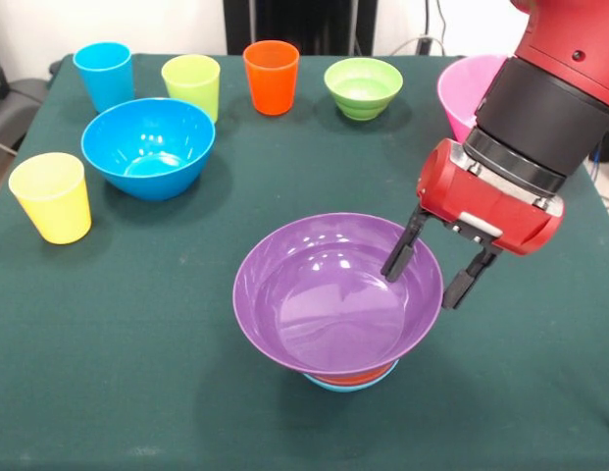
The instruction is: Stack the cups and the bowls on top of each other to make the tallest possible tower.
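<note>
yellow cup [51, 197]: 9 o'clock, alone
blue bowl [148, 147]: 10 o'clock; blue [104, 75], lime [191, 85], orange [271, 77] cups in a row behind
tower [338, 294]: centre-front; purple bowl over orange and light-blue bowls
green bowl [364, 87]: 12 o'clock
hand [434, 268]: open, fingers straddling the purple rim at 3 o'clock
pink bowl [467, 93]: 2 o'clock, part hidden
risk: rim snag on lift-off could tip the wide bowl off its small base
worktop [137, 373]: dark green cloth; cables behind
</note>
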